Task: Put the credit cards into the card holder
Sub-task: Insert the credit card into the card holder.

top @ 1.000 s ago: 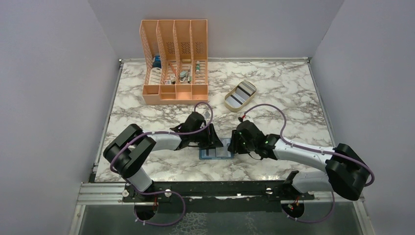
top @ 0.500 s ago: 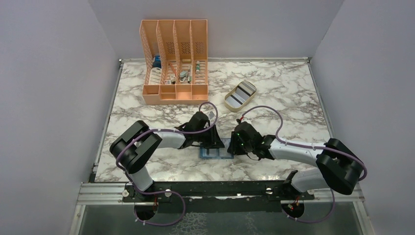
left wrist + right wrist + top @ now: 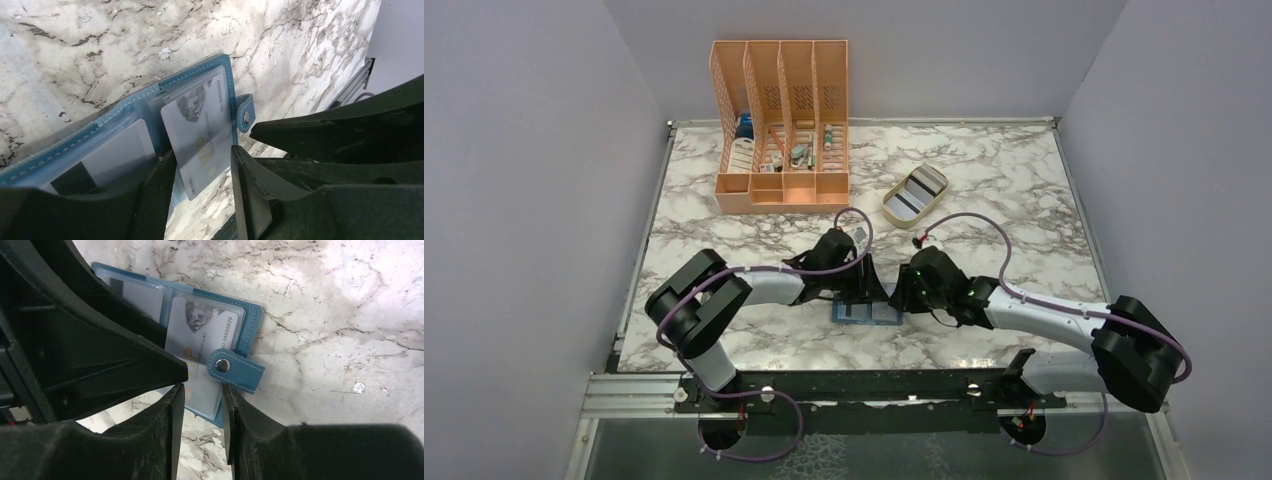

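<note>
card holder [image 3: 861,313] open lengthwise left-right, left claw [image 3: 201,156] ajar astride card [image 3: 200,122], right claw [image 3: 202,390] ajar

Card holder [image 3: 252,322]: teal leather-look skin, matt, fine-grained, with pale stitched edges. Inner sleeves [image 3: 125,145]: clear glossy film. Stud [image 3: 222,365], on the strap at the holder's 4 o'clock: bright metal. Credit card [image 3: 200,135]: smooth pale plastic, slight sheen. Table [image 3: 325,300]: marble-pattern top, polished. Right gripper [image 3: 201,390] fingers [image 3: 250,440]: matt black plastic.

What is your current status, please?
Left gripper, right gripper both at card holder, grips unclear. Grey card partly in slot. Strap tab near card's edge.
</note>
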Robot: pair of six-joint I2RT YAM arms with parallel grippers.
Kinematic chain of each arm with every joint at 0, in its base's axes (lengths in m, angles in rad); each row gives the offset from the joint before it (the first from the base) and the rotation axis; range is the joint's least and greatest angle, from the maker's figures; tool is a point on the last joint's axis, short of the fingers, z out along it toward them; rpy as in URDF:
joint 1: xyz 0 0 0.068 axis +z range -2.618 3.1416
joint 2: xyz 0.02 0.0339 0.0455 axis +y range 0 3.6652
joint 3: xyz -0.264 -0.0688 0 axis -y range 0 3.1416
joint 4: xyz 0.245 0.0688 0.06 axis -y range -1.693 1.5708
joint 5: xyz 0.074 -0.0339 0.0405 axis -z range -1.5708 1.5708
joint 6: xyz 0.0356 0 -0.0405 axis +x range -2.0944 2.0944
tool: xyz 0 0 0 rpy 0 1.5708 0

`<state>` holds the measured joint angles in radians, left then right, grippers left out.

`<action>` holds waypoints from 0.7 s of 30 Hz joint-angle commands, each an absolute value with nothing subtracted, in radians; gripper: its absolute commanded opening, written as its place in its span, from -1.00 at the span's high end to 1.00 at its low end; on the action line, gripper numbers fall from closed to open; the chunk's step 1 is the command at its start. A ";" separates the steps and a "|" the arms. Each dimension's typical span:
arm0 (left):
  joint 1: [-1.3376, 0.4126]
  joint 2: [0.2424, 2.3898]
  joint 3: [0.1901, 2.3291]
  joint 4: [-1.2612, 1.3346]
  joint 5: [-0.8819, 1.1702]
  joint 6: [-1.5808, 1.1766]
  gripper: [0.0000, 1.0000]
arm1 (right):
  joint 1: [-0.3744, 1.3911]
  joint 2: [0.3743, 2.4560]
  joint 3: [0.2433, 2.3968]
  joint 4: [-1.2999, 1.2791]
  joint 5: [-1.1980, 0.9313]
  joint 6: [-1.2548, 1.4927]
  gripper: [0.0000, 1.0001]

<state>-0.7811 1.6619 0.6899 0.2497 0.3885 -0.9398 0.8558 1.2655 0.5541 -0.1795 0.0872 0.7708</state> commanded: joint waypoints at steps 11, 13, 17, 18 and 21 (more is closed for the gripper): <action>-0.780 1.566 0.767 0.066 0.303 -0.912 -0.11 | 0.856 1.202 0.622 -0.309 0.166 0.674 0.18; -0.775 1.562 0.770 0.052 0.299 -0.913 -0.13 | 0.856 1.214 0.645 -0.327 0.174 0.656 0.15; -0.767 1.551 0.761 0.051 0.297 -0.913 -0.13 | 0.856 1.226 0.666 -0.336 0.175 0.646 0.14; -0.767 1.551 0.761 0.051 0.297 -0.913 -0.13 | 0.856 1.224 0.666 -0.335 0.176 0.647 0.14; -0.763 1.546 0.758 0.044 0.294 -0.911 -0.13 | 0.856 1.224 0.666 -0.331 0.176 0.650 0.14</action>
